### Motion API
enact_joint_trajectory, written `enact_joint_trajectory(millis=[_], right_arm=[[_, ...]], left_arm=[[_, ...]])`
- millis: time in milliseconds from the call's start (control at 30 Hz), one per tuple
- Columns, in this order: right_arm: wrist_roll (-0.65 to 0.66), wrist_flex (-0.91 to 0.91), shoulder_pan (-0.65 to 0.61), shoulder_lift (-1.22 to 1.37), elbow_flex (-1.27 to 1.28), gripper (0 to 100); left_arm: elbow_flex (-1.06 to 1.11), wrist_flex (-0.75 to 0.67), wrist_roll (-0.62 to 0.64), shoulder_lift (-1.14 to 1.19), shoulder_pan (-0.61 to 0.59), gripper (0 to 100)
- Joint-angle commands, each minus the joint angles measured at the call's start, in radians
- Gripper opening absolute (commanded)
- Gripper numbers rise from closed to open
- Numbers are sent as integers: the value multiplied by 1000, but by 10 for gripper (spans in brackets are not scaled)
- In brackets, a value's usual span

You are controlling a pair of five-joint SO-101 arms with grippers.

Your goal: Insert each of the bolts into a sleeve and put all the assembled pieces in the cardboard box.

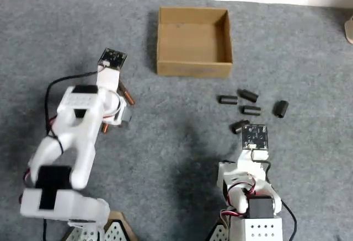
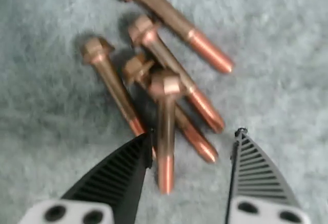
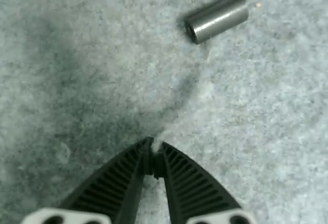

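Lying outside cardboard box (image 1: 193, 69), sleeves (image 1: 251, 110) near, bolts (image 1: 127, 95) farther

- The high camera sits off my body and looks steeply down on the grey table (image 1: 165, 153). It is far enough back to take in my left arm (image 1: 77, 125), my right arm (image 1: 251, 191) and the cardboard box (image 1: 193, 68) beyond them.
- My left wrist camera rides behind my left gripper (image 2: 195, 133) and faces out past it, close over the bolts (image 2: 166, 126).
- My right wrist camera sits the same way behind my right gripper (image 3: 155, 147), close over the table, with one sleeve (image 3: 217, 18) ahead.
- The high view shares the bolts beside my left arm and the sleeve near my right wrist.
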Motion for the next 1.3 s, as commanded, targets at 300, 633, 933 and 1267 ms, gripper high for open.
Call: enact_joint_trajectory(millis=[300,633,933,1267], right_arm=[[2,-1,-7,-10,128,5],[2,-1,-7,-10,128,5],[5,-2,-7,-10,128,5],[6,-265,-7,-10,128,9]], left_arm=[[-271,-9,-5,234,-21,238],[-309,-14,-2,265,-81,42],[-326,48,0,260,-87,5],[-331,394,0,8,-101,6]])
